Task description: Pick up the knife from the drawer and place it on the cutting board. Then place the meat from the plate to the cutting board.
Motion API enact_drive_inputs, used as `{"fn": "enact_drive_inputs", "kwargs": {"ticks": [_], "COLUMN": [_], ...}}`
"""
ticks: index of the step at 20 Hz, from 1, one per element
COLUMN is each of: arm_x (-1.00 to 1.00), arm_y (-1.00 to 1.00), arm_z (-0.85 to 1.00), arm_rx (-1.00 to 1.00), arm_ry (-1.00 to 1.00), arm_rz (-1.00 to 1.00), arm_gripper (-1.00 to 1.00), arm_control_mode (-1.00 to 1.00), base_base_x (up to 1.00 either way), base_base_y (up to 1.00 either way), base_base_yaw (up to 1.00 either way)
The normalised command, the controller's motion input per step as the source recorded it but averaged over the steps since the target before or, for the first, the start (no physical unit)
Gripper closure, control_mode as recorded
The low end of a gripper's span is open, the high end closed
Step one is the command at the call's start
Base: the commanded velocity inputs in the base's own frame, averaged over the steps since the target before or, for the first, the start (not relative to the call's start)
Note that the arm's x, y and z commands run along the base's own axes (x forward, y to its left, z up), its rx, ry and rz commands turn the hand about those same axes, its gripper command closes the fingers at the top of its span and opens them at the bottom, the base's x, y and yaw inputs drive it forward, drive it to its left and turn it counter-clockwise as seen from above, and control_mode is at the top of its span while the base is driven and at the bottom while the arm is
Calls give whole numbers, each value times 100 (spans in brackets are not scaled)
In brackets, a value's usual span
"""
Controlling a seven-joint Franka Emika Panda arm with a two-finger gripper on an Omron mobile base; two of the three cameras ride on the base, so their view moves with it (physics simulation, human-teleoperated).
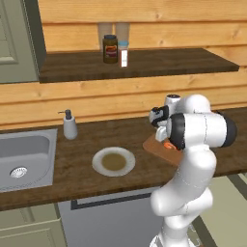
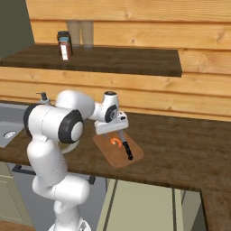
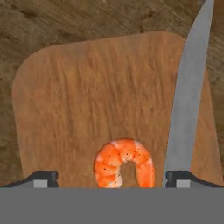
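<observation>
Above the cutting board [image 3: 87, 96], arm bent low; jaws wide, empty, astride the meat [image 3: 124, 162].

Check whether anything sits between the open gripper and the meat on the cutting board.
Nothing visible does. In the hand view the gripper stands open with the meat lying between its fingertips on the cutting board. The knife lies beside the meat on the board, off to one side, not in between.

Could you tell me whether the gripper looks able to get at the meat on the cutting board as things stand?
Probably yes: the gripper is open right above the meat on the cutting board, with nothing between them. The knife lies close beside one fingertip, which could be nudged.
</observation>
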Motion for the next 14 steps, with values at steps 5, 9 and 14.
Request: {"fn": "enact_drive_inputs", "kwargs": {"ticks": [5,9,14], "arm_x": [-94,-100,-87], "arm_y": [0,2,26], "arm_z": [38,31,53], "arm_rx": [6,9,5], "arm_ry": [-2,-2,-2], "arm_rz": [0,0,-1], "arm_gripper": [-100,-100,-100], "arm_control_mode": [-100,-100,-100], "base_base_x": [0,0,0], "base_base_y": [0,0,0], "base_base_yaw": [0,0,0]}}
